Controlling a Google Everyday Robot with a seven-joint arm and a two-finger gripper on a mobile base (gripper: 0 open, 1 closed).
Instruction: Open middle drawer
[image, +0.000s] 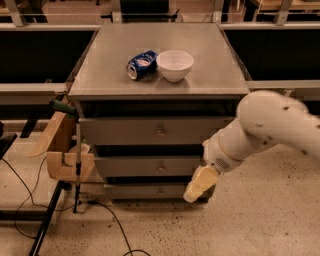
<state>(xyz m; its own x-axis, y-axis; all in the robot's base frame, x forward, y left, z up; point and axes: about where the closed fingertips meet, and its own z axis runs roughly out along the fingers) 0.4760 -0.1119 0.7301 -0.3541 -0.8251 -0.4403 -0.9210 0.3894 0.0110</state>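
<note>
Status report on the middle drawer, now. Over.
Pale yellow gripper low, right of middle knob, not touching. Grey middle drawer with small brass knob shut. Blue can and white bowl on grey cabinet top, not obstructing.

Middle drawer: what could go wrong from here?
1. The cream pincer sits low, before the right end of the lowest grey drawer, right of and below the small brass knob of the wide grey middle drawer; it might go for the wrong knob.
2. A jolt could roll the blue can lying on its side beside the white bowl on top.
</note>
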